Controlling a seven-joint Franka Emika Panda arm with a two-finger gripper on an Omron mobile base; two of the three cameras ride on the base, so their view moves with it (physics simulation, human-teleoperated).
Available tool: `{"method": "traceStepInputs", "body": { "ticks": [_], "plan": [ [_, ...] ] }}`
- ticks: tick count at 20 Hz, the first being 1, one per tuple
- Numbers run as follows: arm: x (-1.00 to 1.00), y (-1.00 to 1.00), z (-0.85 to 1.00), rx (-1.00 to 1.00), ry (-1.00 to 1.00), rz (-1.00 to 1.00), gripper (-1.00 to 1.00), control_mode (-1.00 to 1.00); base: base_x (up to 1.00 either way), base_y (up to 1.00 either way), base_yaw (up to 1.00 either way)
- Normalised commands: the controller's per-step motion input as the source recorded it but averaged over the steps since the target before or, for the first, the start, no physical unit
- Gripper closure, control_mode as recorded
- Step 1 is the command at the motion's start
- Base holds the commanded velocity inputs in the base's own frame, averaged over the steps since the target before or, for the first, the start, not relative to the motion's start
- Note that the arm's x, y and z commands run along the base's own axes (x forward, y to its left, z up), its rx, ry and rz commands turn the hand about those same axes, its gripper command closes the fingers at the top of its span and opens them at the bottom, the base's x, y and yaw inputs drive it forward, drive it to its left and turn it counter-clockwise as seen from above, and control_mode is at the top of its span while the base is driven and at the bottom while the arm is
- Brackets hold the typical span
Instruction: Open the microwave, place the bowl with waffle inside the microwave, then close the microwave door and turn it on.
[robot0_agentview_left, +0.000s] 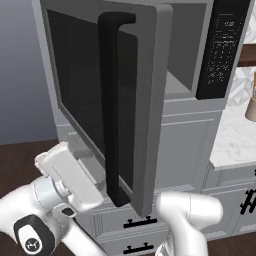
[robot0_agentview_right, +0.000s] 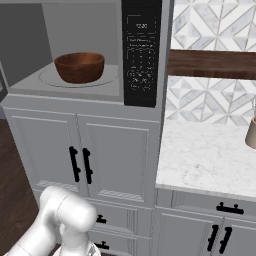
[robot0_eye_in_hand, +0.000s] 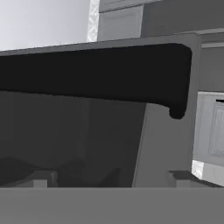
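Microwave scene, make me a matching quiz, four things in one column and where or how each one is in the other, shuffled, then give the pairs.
Things:
1. bowl
2. microwave door
3. keypad
4. jar

Place or state:
A. on the marble counter, far right
B. swung open, handle toward the arm
C. on the turntable inside the microwave
D. black strip down the microwave's right side

Pairs: 1-C, 2-B, 3-D, 4-A

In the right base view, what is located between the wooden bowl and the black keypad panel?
Only a bare stretch of the microwave floor and turntable edge separates the bowl from the keypad panel; nothing stands there.
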Motion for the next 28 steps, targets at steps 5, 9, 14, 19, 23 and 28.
{"method": "traceStepInputs", "body": {
  "ticks": [5, 9, 14, 19, 23, 28],
  "plan": [
    [0.0, -0.87, 0.0, 0.26, -0.21, 0.19, -1.0, -1.0, 0.0, 0.0, 0.0],
    [0.01, -0.86, 0.0, 0.26, -0.14, 0.21, -1.0, -1.0, 0.0, 0.0, 0.0],
    [0.12, -0.8, 0.0, 0.25, -0.12, 0.21, -1.0, -1.0, 0.0, 0.0, 0.0],
    [0.24, -0.7, 0.0, 0.23, -0.07, 0.22, -1.0, -1.0, 0.0, 0.0, 0.0],
    [0.38, -0.61, 0.0, 0.19, -0.02, 0.29, -1.0, -1.0, 0.0, 0.0, 0.0],
    [0.52, -0.62, 0.0, 0.21, 0.0, 0.37, -1.0, -1.0, 0.0, 0.0, 0.0]
  ]
}}
